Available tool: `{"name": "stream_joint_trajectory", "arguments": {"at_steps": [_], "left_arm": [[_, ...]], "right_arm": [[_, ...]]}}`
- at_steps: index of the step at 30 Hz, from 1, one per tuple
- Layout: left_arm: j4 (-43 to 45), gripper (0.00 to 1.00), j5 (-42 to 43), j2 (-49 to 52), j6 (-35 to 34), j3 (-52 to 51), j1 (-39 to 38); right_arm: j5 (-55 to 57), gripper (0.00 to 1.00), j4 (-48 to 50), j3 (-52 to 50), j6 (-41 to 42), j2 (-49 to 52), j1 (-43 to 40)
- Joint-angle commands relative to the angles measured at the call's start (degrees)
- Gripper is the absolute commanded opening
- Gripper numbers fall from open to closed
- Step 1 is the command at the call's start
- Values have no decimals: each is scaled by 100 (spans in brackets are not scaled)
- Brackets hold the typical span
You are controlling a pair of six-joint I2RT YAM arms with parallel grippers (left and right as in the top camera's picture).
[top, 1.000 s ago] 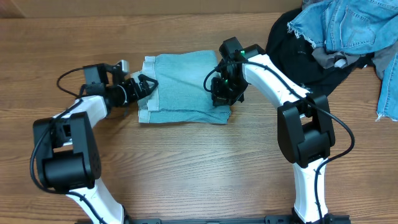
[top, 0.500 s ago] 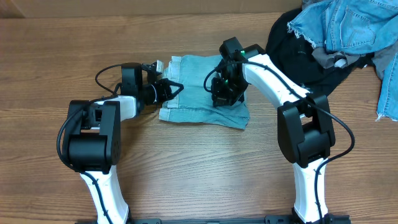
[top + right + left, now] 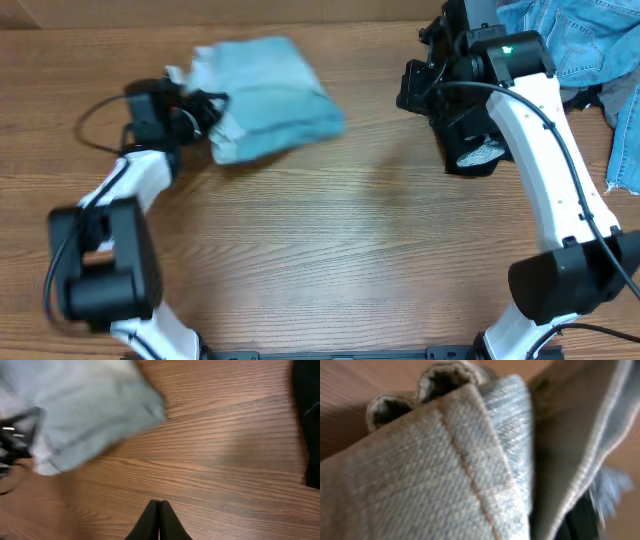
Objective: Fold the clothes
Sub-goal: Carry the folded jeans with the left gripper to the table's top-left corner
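– Since a second ago the folded denim trousers (image 3: 268, 95) have slid a little to the left on the tabletop (image 3: 350, 250). The left tool (image 3: 205, 108) is clenched on their hemmed edge. The right tool (image 3: 158, 510) is pinched shut on nothing, up near the unfolded pile (image 3: 560, 40).
– Risk?
– One-sided dragging could splay the layers open. The trousers look pale, washed blue, compact and orange-stitched.

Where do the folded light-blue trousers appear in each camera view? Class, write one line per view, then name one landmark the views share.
Overhead: the folded trousers lie upper left of centre, their left edge in the left hand.
Left wrist: the trousers fill almost the whole frame, close up.
Right wrist: the trousers are in the upper left, blurred.
Shared landmark: the wooden table.
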Motion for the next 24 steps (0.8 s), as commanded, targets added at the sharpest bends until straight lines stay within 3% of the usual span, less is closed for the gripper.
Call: {"name": "stream_joint_trajectory", "arguments": {"at_steps": [1, 4, 12, 19, 24], "left_arm": [[-643, 4, -2470, -1117, -763, 238, 284], [-1360, 4, -3390, -1362, -1408, 236, 516], [-2275, 4, -3681, -1353, -2343, 234, 1504], [-2031, 4, -3958, -1222, -2267, 232, 2046], [-997, 4, -3182, -667, -2050, 232, 2092]], "right_arm": [[103, 4, -105, 22, -22, 57, 22], [101, 4, -109, 22, 0, 57, 22], [101, 4, -225, 22, 20, 57, 26], [103, 4, -190, 22, 48, 57, 26], [103, 4, -155, 22, 131, 57, 26]]}}
